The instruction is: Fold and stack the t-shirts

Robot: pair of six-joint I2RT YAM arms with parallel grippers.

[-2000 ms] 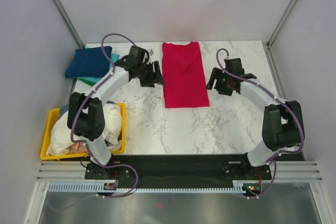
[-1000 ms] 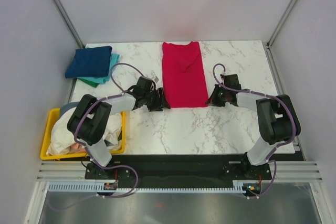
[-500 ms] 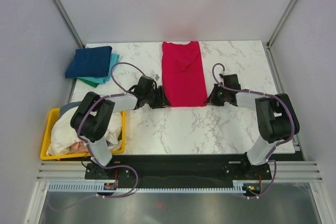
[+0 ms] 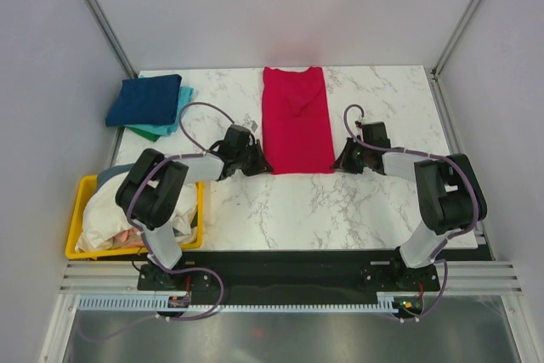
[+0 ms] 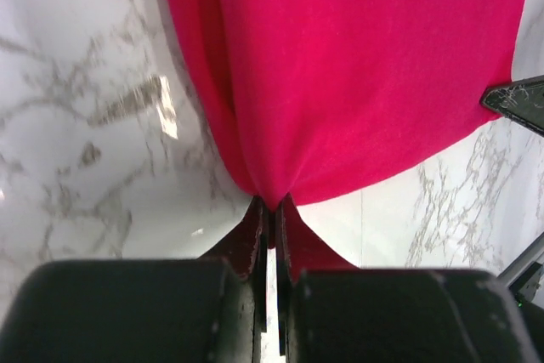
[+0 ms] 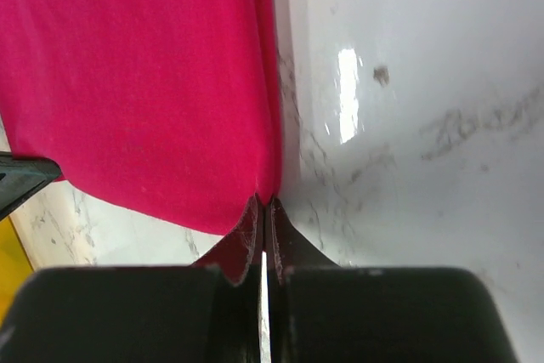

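**While L claw (image 4: 258, 161) & R claw (image 4: 340, 161) pinch its near hem, red t-shirt (image 4: 297, 121) sits part-folded**

As it lies now, the red t-shirt is a narrow strip running lengthwise at the mid-back of the table (image 4: 280, 210), collar at the far edge, sleeves already tucked in. L claw is clamped tight on the near-left hem corner and R claw on the near-right corner. Both wrist views show cloth bunched into closed jaws.

Done so far, judging by layout: navy t-shirt (image 4: 146, 99) lies folded at far left, on top of a teal one (image 4: 184, 96), w/ a green edge (image 4: 153, 132) peeking out beneath, so prob. 3 stacked.

To do: prob. carry the hem toward the collar to finish the red fold, then move it onto the stack. White t-shirt (image 4: 119, 210) & a grey-blue one (image 4: 109, 176) lie crumpled in the yellow tray (image 4: 78, 210) at near left, unfolded. Approx. half done.
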